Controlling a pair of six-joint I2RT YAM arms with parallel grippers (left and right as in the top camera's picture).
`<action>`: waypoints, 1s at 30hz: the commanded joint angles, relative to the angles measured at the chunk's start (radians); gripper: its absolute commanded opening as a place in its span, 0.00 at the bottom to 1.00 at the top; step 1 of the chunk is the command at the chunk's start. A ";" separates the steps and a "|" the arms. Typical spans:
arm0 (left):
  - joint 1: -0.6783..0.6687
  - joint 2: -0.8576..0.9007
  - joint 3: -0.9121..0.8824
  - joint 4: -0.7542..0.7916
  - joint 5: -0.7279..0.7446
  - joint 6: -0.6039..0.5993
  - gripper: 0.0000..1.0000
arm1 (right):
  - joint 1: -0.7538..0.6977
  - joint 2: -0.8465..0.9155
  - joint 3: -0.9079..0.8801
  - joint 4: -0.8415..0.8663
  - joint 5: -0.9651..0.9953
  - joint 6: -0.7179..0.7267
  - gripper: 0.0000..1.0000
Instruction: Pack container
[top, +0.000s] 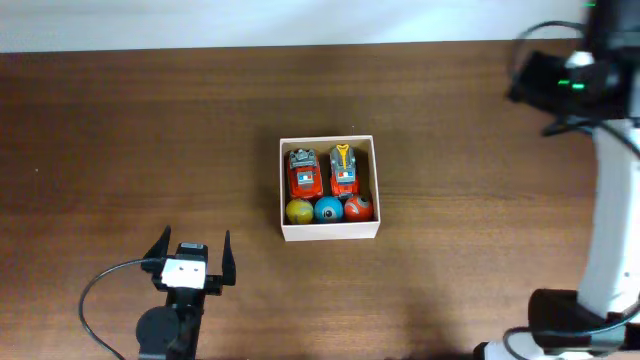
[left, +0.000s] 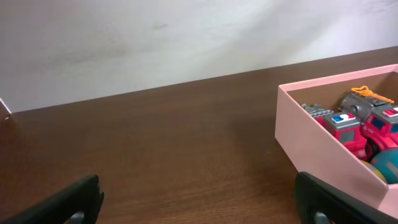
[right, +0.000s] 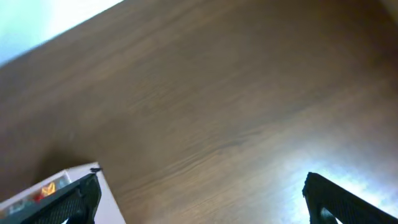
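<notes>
Cardboard container (top: 330, 231), seemingly full, sits ahead-right of the left hand (top: 195, 238) (wide, empty). Right hand (right: 202, 180) likewise; retreat without nudging it.

From my screen the table (top: 120, 130) reads as dark wood grain with a soft sheen where light hits it, the box (top: 330, 231) as matt, smooth pale card, and the toy cars (top: 304, 175) and balls (top: 328, 209) as glossy plastic.
</notes>
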 joint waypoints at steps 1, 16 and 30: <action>0.005 -0.008 -0.005 0.002 0.014 0.016 0.99 | 0.088 -0.015 0.011 0.003 0.161 -0.017 0.99; 0.005 -0.008 -0.005 0.002 0.014 0.016 0.99 | 0.140 -0.348 -0.450 0.595 0.165 -0.002 0.99; 0.005 -0.008 -0.005 0.002 0.014 0.016 0.99 | 0.038 -0.796 -1.045 0.851 0.105 -0.002 0.99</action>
